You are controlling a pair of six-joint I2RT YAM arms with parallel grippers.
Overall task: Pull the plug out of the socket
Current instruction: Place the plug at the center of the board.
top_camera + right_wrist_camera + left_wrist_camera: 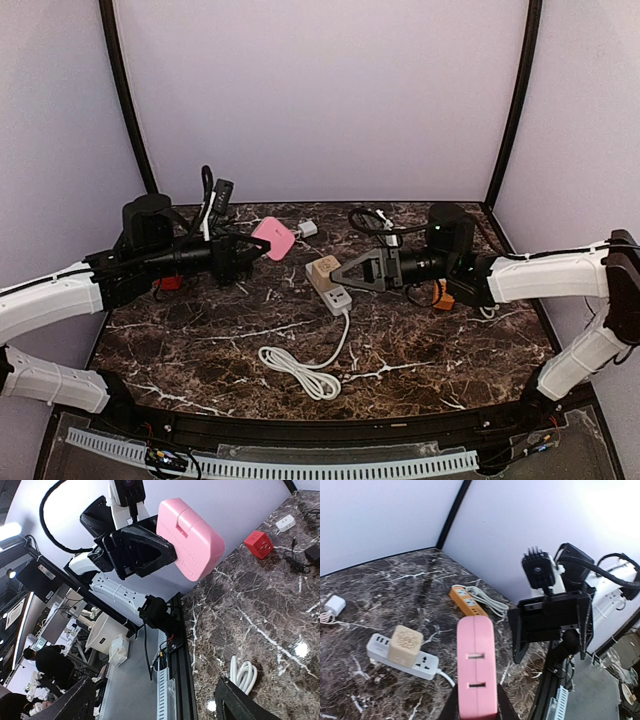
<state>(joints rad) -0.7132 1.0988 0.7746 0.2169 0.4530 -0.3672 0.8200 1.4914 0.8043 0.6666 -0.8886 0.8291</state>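
Coiled cord (300,370) lies near centre, running to the white strip (337,295), which carries a beige cube (323,268). Left gripper (250,250) is clamped on the pink plug (273,239), held above the table (200,340), left of the strip and apart from it. Right gripper (345,272), fingers spread, hovers at the strip's right side.

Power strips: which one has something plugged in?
The white power strip, carrying the beige cube adapter; the orange power strip shows only empty sockets.
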